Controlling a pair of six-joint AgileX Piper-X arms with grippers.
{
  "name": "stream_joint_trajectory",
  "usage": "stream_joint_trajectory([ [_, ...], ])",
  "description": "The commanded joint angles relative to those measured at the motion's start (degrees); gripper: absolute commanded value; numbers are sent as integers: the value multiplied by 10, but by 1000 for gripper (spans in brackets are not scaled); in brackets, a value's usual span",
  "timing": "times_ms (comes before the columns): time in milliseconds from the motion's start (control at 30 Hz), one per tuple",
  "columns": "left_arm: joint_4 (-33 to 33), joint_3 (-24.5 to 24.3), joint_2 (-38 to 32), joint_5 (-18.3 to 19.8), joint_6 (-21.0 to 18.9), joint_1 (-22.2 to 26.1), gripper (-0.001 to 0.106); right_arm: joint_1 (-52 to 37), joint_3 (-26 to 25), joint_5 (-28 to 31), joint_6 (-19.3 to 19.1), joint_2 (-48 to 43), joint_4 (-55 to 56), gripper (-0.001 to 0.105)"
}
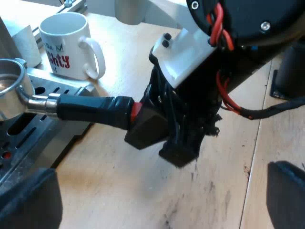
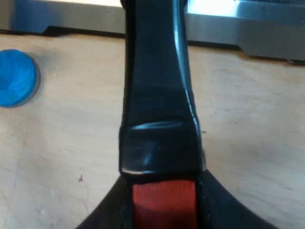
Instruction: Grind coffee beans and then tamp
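**Holder held level at machine**

Right tool (image 2: 164,210) is clenched on the holder (image 1: 86,109) by its red end, basket over the machine's tray (image 1: 28,136) at twelve o'clock from the grip. Left tool (image 1: 157,195) is released, probably free for the blue tamper (image 2: 16,78).

The desk (image 1: 119,191) was of pale wooden boards, matt and lightly grained. A straight seam (image 1: 259,143) ran between two boards. Dark specks and smudges (image 1: 190,200) marked the wood near that seam. In the right wrist view the same pale surface carried one small reddish speck (image 2: 80,178). Lighting was bright and even, and shadows on the wood were soft-edged.
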Motion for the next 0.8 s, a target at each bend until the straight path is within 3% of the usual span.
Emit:
stream_joint_trajectory([
  [33, 22, -14, -4, -9, 11, -1, 88, 2, -7, 26, -21, -30, 11, 0],
  [133, 35, -16, -4, -9, 12, -1, 88, 2, -7, -5, -70, -47, 16, 0],
  [167, 44, -19, -4, -9, 12, -1, 88, 2, -7, -33, -112, -56, 16, 0],
  [500, 66, -55, -5, -9, 12, -1, 88, 2, 1, -72, -190, -105, 17, 0],
  [700, 97, -88, -6, -9, 12, -1, 88, 2, 40, -100, -231, -145, -6, 0],
  [800, 108, -89, -6, -11, 12, -1, 88, 2, 65, -102, -273, -172, -28, 0],
])
